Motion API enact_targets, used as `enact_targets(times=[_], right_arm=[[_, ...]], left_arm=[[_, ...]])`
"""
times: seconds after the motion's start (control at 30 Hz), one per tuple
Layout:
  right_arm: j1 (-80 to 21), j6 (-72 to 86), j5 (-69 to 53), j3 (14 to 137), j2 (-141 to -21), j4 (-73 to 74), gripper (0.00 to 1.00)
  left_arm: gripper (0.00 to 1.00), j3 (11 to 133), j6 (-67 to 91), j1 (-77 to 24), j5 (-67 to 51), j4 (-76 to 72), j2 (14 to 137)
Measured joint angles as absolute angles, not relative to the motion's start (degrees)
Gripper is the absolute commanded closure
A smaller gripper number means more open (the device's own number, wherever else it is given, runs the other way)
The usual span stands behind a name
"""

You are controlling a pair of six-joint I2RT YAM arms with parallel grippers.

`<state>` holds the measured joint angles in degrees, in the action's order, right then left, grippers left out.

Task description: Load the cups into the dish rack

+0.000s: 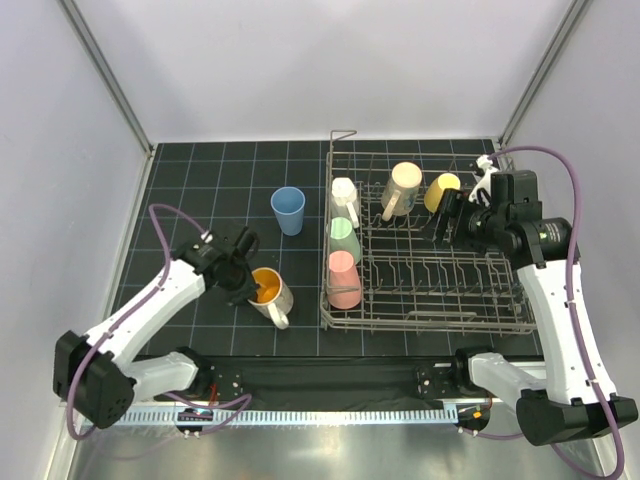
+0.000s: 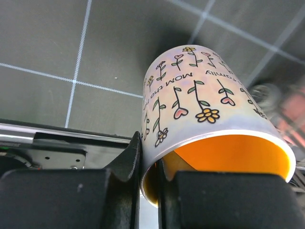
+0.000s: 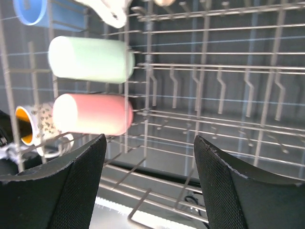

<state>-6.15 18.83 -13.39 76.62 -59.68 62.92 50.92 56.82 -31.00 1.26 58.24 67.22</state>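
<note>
My left gripper (image 1: 252, 288) is shut on the rim of the white mug with orange inside (image 1: 270, 290), one finger inside, one outside; the mug fills the left wrist view (image 2: 205, 114) just above the mat. The grey wire dish rack (image 1: 500, 310) holds a white mug (image 1: 344, 192), a pale green cup (image 1: 345, 238), a pink cup (image 1: 344, 280), a cream mug (image 1: 402, 185) and a yellow cup (image 1: 442, 190). A blue cup (image 1: 288, 211) stands on the mat left of the rack. My right gripper (image 1: 447, 222) is open and empty over the rack, below the yellow cup.
The black gridded mat (image 1: 200, 180) covers the table inside white walls. The right half of the rack has bare tines (image 3: 219, 90). In the right wrist view the green cup (image 3: 90, 59) and pink cup (image 3: 93, 114) stand upside down.
</note>
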Motion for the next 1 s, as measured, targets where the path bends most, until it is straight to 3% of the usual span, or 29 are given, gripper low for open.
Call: enact_targets(times=[0.37,0.6,1.0], right_arm=[[-7.92,22.92,-36.18,74.50,-60.16,52.49,0.11],[-19.64,31.99,-43.79,73.95,-61.36,39.83,0.05],[-36.40,47.70,-43.29,70.15,-64.66,17.10,0.02]], left_arm=[[1.00,68.75,55.00,-30.98,-0.67,56.66,55.96],[1.00,66.48,54.96,-31.00,-6.68,43.11,47.83],[1.00,55.77,60.05,-31.00,-7.94,15.00,40.05]])
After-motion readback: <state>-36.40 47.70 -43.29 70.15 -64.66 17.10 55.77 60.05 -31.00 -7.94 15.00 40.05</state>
